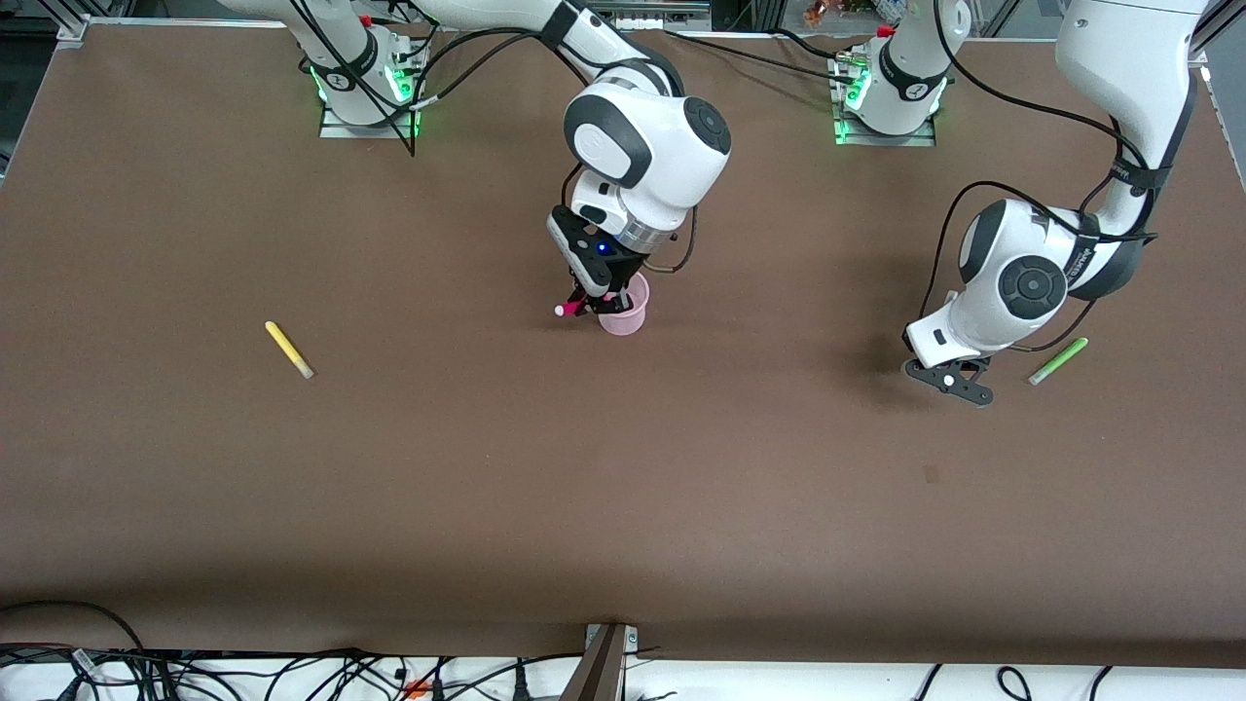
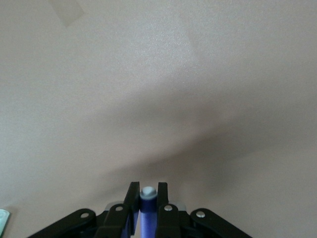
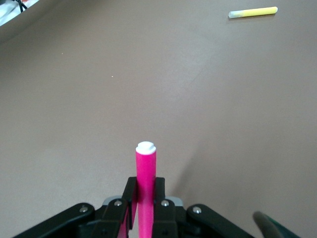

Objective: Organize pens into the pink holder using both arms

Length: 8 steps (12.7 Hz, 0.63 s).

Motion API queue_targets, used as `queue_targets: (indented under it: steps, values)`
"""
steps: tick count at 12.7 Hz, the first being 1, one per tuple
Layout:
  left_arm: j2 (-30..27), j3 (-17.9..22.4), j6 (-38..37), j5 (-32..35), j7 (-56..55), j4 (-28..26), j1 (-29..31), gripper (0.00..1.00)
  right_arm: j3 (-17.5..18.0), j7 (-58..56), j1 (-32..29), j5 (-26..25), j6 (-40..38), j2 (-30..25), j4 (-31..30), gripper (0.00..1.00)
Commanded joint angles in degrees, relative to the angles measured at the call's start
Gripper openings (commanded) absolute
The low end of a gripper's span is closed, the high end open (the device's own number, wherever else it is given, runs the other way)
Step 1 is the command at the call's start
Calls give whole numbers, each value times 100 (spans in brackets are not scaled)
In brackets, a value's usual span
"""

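Observation:
The pink holder point(image 1: 625, 312) stands upright mid-table. My right gripper point(image 1: 587, 300) is right beside its rim, shut on the magenta-pink pen point(image 1: 572, 308). The pen is tilted and its pale tip points toward the right arm's end. In the right wrist view the pen point(image 3: 145, 168) sticks out between the shut fingers point(image 3: 130, 191). My left gripper point(image 1: 950, 377) is low over the table at the left arm's end. It is shut on the dark purple pen point(image 2: 147, 206), which is hidden in the front view. The yellow pen point(image 1: 289, 350) and the light green pen point(image 1: 1058, 360) lie flat.
The yellow pen also shows in the right wrist view point(image 3: 252, 12). The green pen lies close beside the left gripper, toward the left arm's end. The brown table point(image 1: 623, 506) has a post at the middle of its near edge point(image 1: 605, 662).

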Motion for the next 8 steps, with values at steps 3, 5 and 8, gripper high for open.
queue_targets:
  steps: [3, 5, 8]
  values:
    - [55, -42, -172, -143, 239, 162, 40, 0, -69, 559, 351, -310, -149, 269, 228, 0]
    - [55, -51, -469, -143, 239, 389, -4, 0, -69, 569, 447, -319, -167, 269, 228, 0]
    - [72, -296, -1619, -186, 247, 1188, -13, 0, -78, 586, 544, -327, -254, 269, 176, 0]
